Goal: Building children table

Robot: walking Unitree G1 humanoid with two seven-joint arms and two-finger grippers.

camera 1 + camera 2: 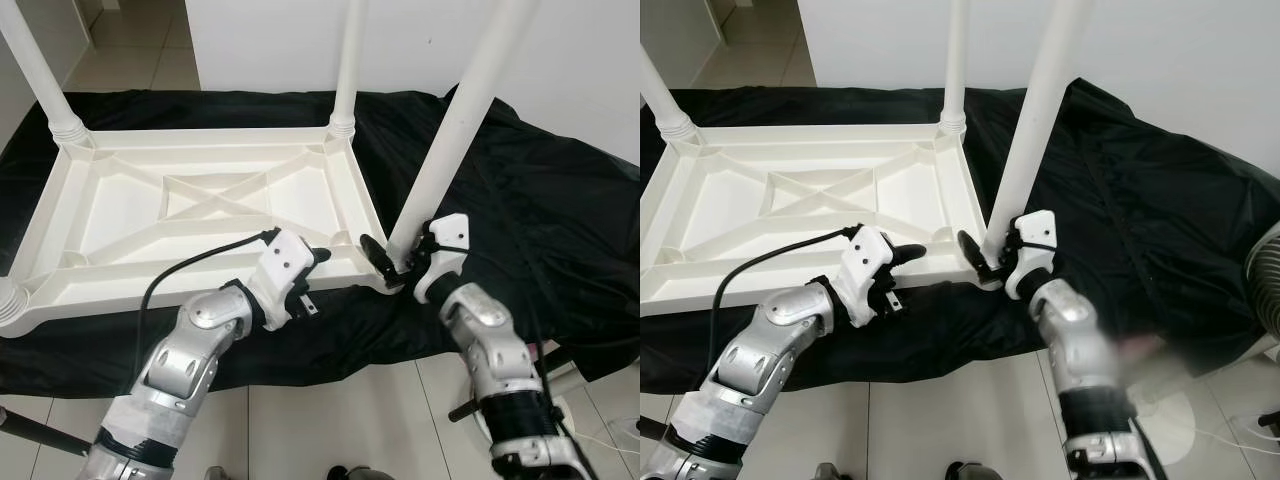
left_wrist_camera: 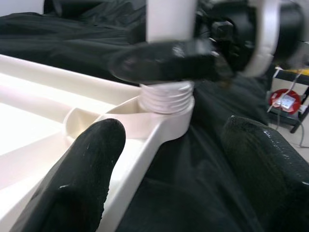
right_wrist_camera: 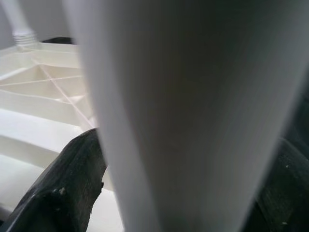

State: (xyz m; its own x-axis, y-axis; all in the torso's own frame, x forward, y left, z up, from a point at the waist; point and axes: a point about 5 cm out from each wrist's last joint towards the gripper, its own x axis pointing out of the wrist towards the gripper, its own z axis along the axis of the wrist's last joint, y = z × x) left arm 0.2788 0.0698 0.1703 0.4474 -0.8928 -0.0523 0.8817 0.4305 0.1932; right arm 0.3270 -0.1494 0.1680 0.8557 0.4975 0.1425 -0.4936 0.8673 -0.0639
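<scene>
An upturned white tabletop (image 1: 200, 215) lies on a black-draped surface (image 1: 520, 200); at its five o'clock corner the right claw (image 1: 395, 262) grips an upright leg (image 1: 450, 130) being screwed in, while the left claw (image 1: 318, 268) hovers open beside it.

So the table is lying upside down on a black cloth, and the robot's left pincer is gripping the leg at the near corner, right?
Not quite: the right pincer grips that leg, as the left eye view shows. The left pincer is open beside it, holding nothing. The table does lie upside down on the black cloth.
</scene>
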